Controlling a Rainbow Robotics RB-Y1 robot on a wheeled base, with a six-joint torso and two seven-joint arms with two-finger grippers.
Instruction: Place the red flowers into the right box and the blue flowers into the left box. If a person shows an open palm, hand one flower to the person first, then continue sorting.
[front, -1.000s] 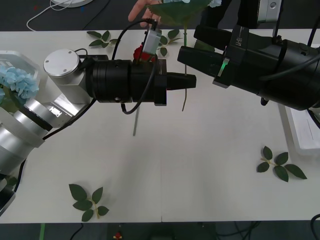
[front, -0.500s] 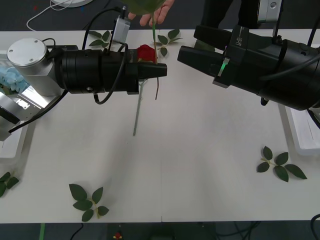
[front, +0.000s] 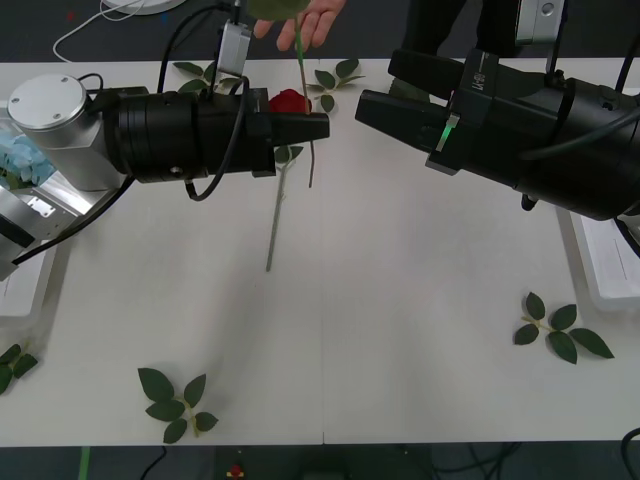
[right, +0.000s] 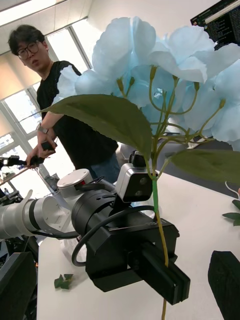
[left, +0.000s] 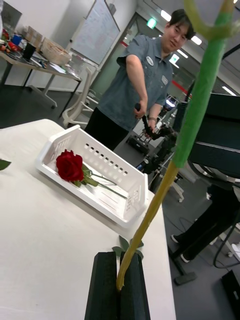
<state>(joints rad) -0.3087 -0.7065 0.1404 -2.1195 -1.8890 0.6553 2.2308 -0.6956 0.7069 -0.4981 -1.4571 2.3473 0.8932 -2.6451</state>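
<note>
Your left pincer (left: 120, 287) pinches the blue flower (right: 165, 60) stem; release only once the hand (front: 305, 18) apparently grips it.

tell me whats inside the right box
One red rose lies inside the right box, bloom toward one end, stem and leaves along the floor. The near wall hides part of the floor, so anything low there cannot be seen.
</note>
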